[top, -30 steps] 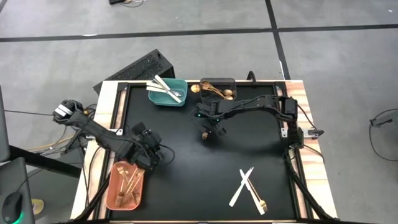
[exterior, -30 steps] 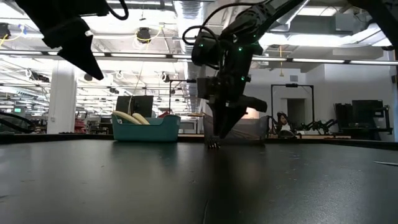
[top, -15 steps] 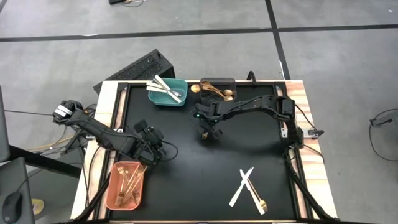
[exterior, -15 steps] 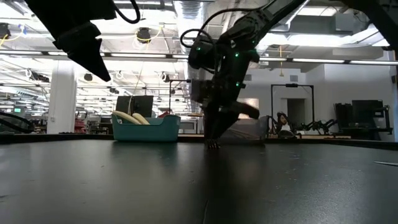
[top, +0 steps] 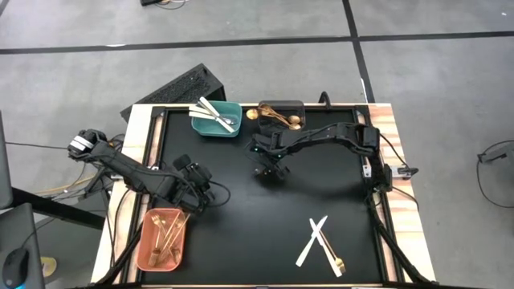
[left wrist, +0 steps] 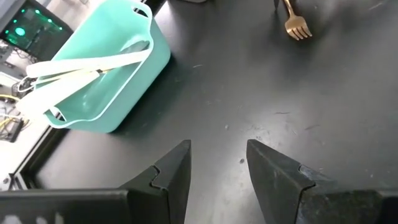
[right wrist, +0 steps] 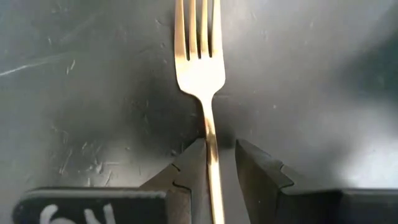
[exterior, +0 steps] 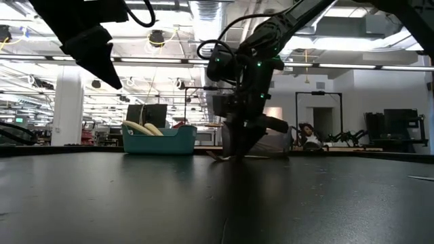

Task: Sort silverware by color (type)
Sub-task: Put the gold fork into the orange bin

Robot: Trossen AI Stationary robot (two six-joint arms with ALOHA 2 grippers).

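While the right gripper [right wrist: 213, 163] pinches a gold fork [right wrist: 200, 62] mid-table, the left gripper [left wrist: 217, 163] hangs unclenched.

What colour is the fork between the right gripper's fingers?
Shiny gold; the fork shows best in the right wrist view.

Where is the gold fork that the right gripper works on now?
The gold fork lies on the black mat, its handle between the right gripper's fingers, just below the dark grey bin.

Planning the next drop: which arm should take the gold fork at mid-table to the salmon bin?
Right. The right end effector already has its fingers closed around the gold fork. The left end effector is open and empty, though it sits nearer the salmon bin.
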